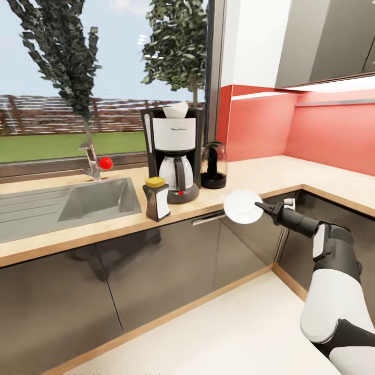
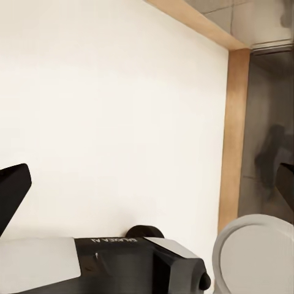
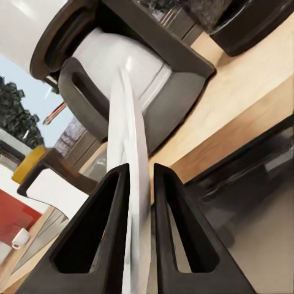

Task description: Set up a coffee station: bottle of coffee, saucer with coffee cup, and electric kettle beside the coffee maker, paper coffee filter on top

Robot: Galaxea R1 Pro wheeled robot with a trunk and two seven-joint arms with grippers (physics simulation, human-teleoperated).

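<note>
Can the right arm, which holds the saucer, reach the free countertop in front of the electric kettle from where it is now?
Probably yes. The right gripper holds the saucer at the countertop edge, just before the electric kettle, and nothing stands between them.

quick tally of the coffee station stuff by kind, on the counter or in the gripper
coffee maker: 1
paper filter on top of it: 1
bottle of coffee: 1
electric kettle: 1
saucer, held on edge in the right gripper: 1
coffee cup: 1
total: 6
</note>
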